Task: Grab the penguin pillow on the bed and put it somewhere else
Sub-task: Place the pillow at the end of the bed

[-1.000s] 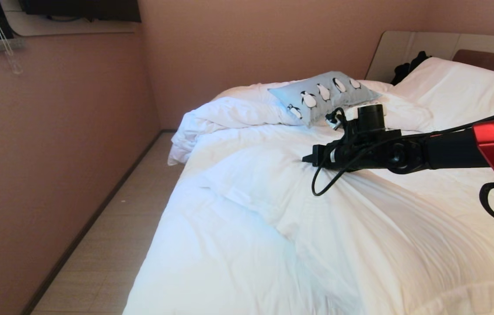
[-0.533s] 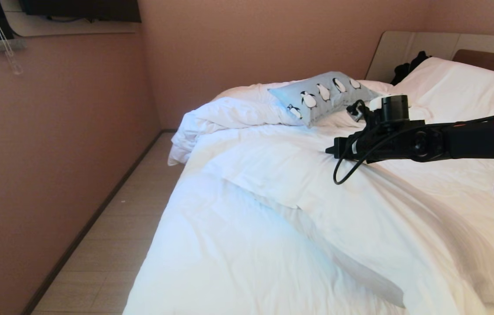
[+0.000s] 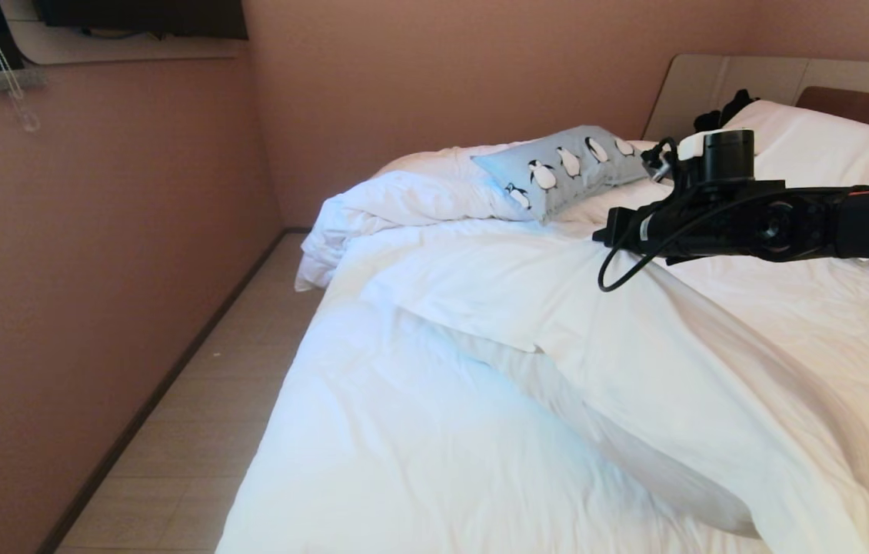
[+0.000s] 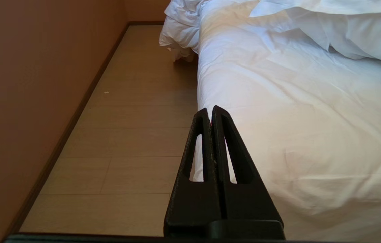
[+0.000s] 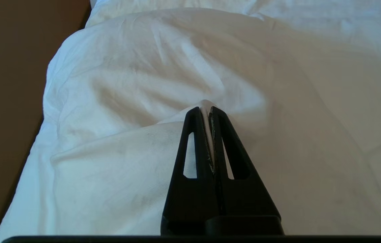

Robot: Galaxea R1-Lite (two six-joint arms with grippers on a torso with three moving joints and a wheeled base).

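The penguin pillow (image 3: 569,165), light blue-grey with a row of black-and-white penguins, lies at the far side of the bed (image 3: 419,462) on the rumpled bedding. My right gripper (image 3: 605,231) hangs just to the pillow's right and nearer, apart from it. In the right wrist view the right gripper (image 5: 207,109) is shut on a pinched ridge of the white duvet (image 5: 150,77), which rises in a long fold (image 3: 634,346) to the fingers. My left gripper (image 4: 209,109) is shut and holds nothing, low beside the bed's edge over the floor.
A white pillow (image 3: 811,154) leans on the headboard (image 3: 719,77), with a dark object (image 3: 719,115) beside it. A strip of wooden floor (image 3: 196,431) runs between the bed and the pink wall (image 3: 96,269). A bunched duvet corner (image 3: 342,223) hangs over the bed's left edge.
My right arm has risen and moved right, toward the headboard, with the duvet still pinched; the fold has lifted and stretched after it. The penguin pillow has stayed put.
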